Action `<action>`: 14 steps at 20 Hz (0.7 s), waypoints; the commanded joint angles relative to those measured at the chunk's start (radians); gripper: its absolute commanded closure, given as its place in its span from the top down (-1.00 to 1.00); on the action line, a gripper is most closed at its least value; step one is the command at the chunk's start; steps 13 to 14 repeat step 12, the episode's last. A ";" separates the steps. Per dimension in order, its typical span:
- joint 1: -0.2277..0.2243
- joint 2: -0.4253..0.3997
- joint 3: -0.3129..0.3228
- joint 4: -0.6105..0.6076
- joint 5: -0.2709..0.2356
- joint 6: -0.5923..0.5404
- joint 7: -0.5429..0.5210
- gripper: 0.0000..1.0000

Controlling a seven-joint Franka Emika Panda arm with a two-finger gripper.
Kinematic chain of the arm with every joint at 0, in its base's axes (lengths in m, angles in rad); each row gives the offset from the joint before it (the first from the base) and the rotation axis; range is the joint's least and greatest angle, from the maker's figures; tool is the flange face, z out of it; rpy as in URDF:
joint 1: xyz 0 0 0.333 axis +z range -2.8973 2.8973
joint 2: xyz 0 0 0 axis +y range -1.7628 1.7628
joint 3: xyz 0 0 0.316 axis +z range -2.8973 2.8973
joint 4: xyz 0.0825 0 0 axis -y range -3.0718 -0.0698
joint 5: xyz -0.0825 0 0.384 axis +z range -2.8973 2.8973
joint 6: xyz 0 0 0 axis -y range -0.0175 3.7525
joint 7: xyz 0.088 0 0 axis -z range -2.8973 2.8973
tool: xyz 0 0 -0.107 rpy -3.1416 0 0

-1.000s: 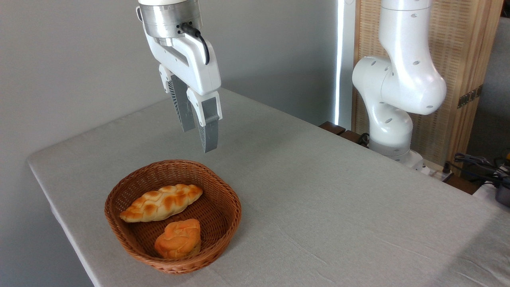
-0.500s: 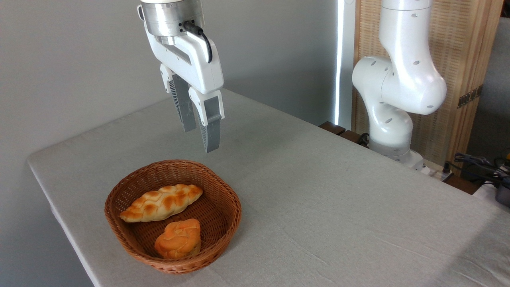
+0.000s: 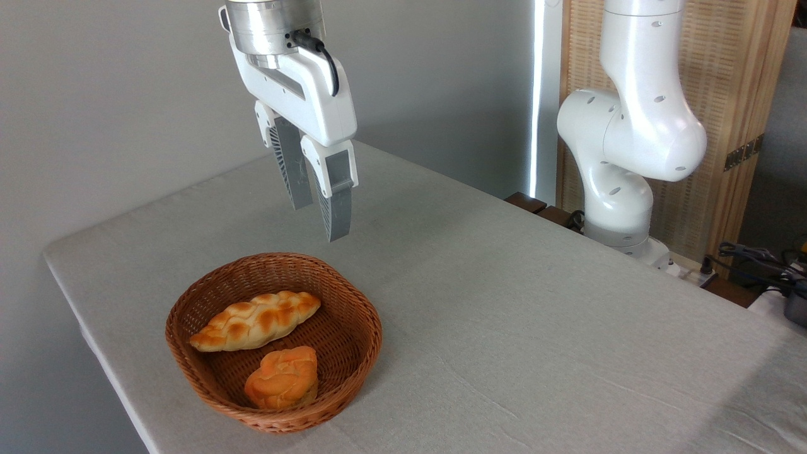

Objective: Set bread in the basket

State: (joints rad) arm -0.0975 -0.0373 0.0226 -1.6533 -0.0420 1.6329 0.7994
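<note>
The long braided bread (image 3: 255, 320), pale golden with browned patches, lies inside the reddish-brown wicker basket (image 3: 353, 309) near the table's front left. A small lumpy orange bun (image 3: 282, 377) rests in the same basket, in front of the loaf. My gripper (image 3: 320, 222) hangs well above the basket's far rim, open, with nothing between its grey fingers.
The grey cloth-covered table (image 3: 504, 328) stretches to the right of the basket. The arm's white base (image 3: 621, 189) stands at the far right edge, with cables (image 3: 756, 258) and a wooden screen (image 3: 725, 94) behind it.
The gripper has drifted slightly to the right, staying open. The loaf, bun and basket have not moved.
</note>
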 commanded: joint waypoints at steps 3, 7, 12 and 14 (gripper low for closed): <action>0.001 -0.018 -0.001 -0.016 0.028 0.004 -0.023 1.00; 0.001 -0.018 -0.001 -0.016 0.028 0.004 -0.029 1.00; 0.001 -0.018 0.000 -0.010 0.022 -0.016 -0.025 1.00; 0.001 -0.018 0.000 -0.010 0.022 -0.016 -0.025 1.00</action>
